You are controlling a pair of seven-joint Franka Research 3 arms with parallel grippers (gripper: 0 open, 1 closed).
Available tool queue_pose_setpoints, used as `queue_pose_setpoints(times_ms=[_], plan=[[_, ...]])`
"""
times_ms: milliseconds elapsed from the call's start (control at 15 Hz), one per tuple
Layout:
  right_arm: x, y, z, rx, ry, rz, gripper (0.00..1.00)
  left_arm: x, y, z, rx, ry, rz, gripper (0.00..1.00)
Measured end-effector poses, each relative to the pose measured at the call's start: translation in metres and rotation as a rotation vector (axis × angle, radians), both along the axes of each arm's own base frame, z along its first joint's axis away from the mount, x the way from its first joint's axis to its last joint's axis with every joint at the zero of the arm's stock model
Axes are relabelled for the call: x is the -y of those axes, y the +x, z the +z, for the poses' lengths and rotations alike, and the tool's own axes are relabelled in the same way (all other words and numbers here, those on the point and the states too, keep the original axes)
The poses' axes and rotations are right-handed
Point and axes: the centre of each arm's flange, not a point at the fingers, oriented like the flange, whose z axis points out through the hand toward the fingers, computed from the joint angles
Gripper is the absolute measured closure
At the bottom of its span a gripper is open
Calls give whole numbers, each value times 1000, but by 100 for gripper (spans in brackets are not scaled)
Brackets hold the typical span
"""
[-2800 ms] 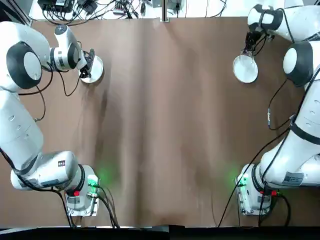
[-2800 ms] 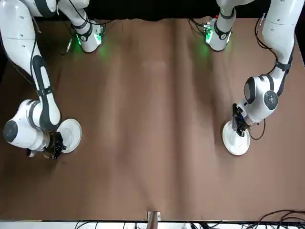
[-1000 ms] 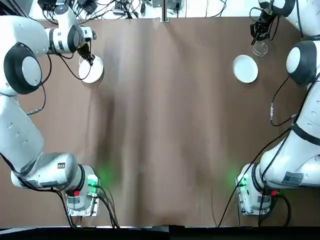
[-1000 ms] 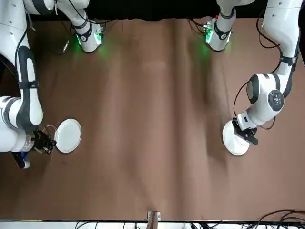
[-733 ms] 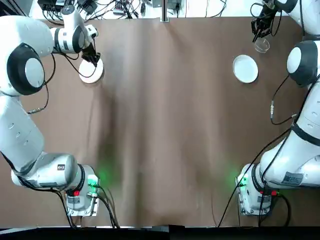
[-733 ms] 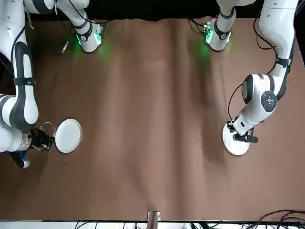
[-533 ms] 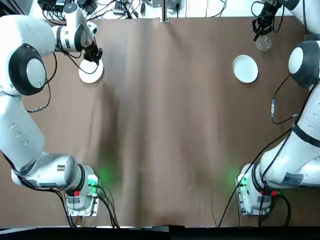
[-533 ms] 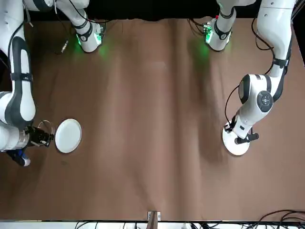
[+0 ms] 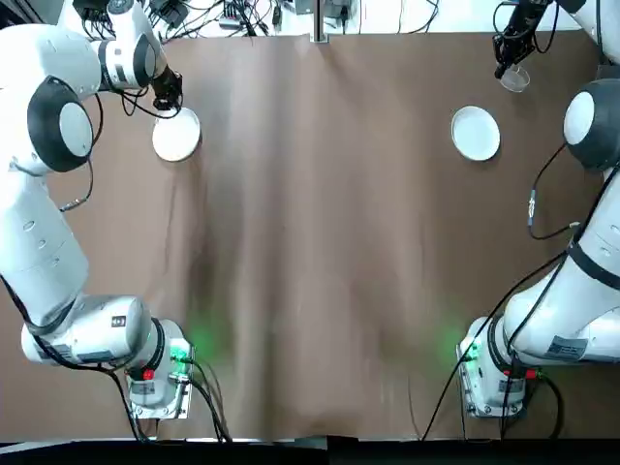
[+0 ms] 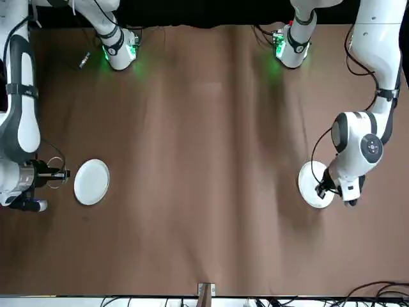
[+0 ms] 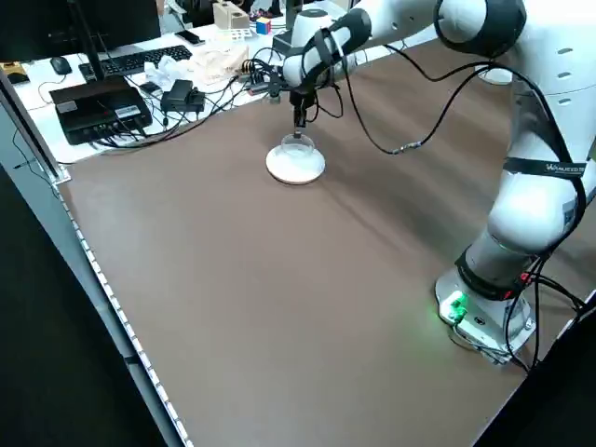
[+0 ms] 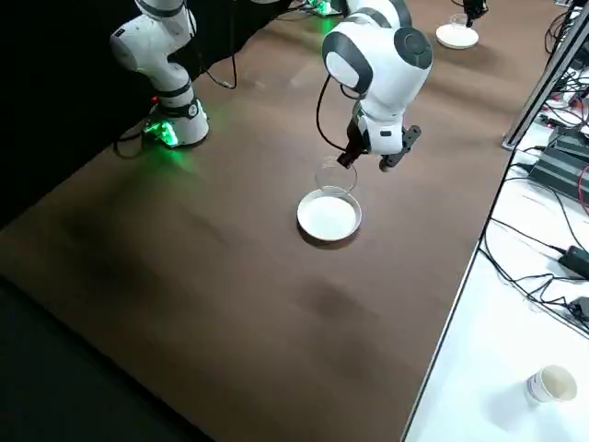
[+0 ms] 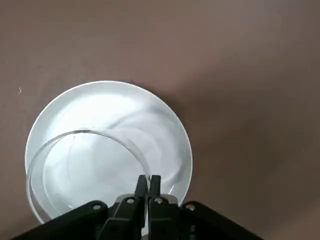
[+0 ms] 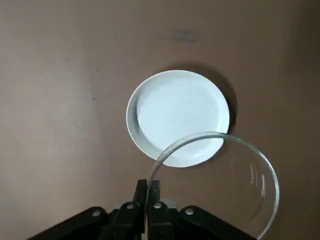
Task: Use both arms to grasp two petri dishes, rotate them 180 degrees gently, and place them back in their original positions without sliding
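Brown tabletop (image 9: 320, 242) carries two white discs. Each clear petri dish is held aloft by its rim: left end effector (image 13: 147, 186) clenched on one (image 13: 87, 172), right end effector (image 14: 147, 192) on the other (image 14: 220, 182). Rotation appears underway; gentle lowering onto the white discs (image 13: 110, 145) (image 14: 177, 115) is called for next.

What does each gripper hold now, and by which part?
Each pinches a clear glass dish by its rim: the left gripper holds one dish, the right gripper the other dish, above the white plates.

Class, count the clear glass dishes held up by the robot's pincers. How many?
2. One clear dish hangs from the left pincer over a white disc; the other clear dish hangs from the right pincer, overlapping its white disc.
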Motion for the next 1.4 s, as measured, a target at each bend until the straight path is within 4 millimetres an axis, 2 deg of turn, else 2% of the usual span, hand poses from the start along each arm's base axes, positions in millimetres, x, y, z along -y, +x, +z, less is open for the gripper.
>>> queue_pose_setpoints(times_ms=[533, 867, 1133, 1400], plan=[[-2, -2, -5, 26, 99, 345, 96, 10, 7, -32, -35, -25, 305, 96], [-16, -1, -7, 26, 107, 569, 96, 8, 10, -52, -58, -24, 347, 96], [-24, 1, -8, 39, 136, 838, 96, 6, 11, -56, -61, -23, 350, 96], [-10, -3, -36, 74, 211, 1133, 96, -4, 10, -59, -70, -21, 363, 96]])
